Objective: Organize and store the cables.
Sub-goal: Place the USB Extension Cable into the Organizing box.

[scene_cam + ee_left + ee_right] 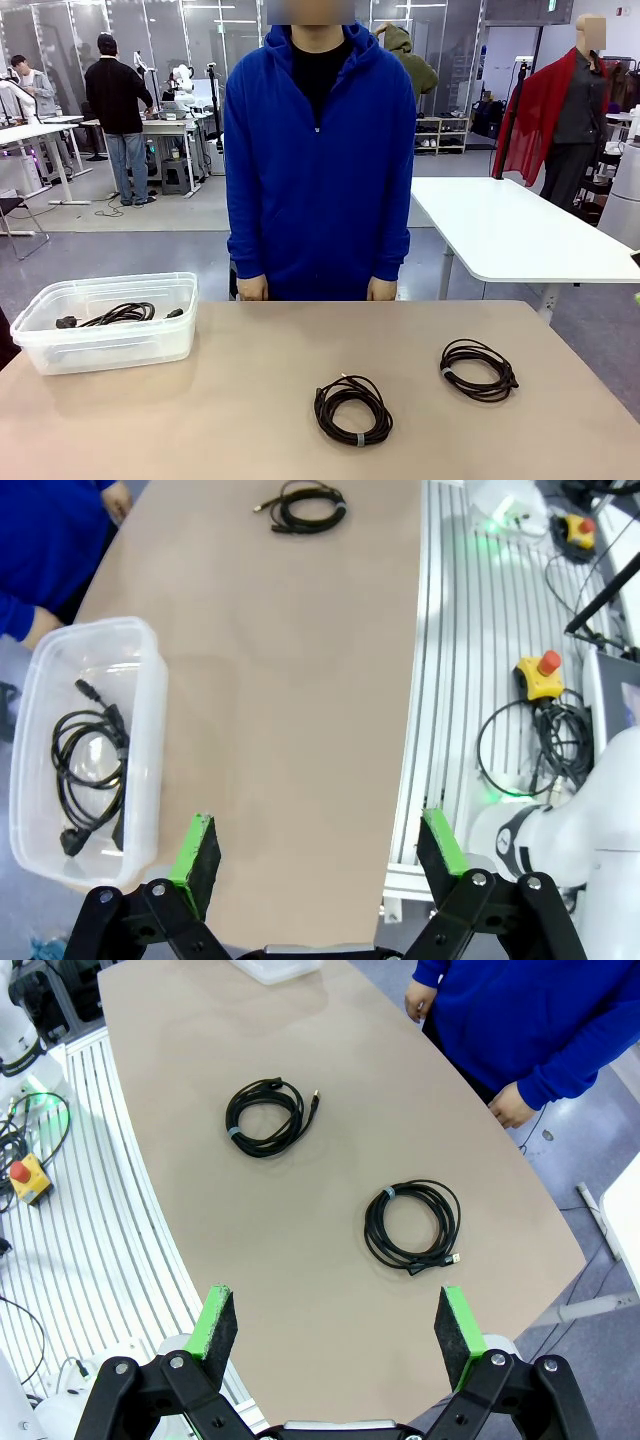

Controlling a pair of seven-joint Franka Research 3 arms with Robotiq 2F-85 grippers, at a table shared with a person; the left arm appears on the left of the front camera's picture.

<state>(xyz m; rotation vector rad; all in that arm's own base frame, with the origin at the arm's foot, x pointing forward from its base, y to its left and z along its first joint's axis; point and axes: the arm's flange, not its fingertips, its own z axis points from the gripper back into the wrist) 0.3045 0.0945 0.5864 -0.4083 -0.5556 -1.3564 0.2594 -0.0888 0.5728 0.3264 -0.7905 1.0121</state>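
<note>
On table [330, 1220], well ahead of right tool [337, 1305]: two cables [292, 1118] | left tool [316, 830], right tool released

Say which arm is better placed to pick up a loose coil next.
Right. The open right gripper faces the near coil and far coil; the left gripper hangs by the bin, away from both.

Clear bin [280, 968]: cropped by the top edge in the right wrist view. Binned cable [125, 314]: plug type too small to tell. Person's hand [252, 288]: fingertips hidden behind the worktop [250, 400] edge.
</note>
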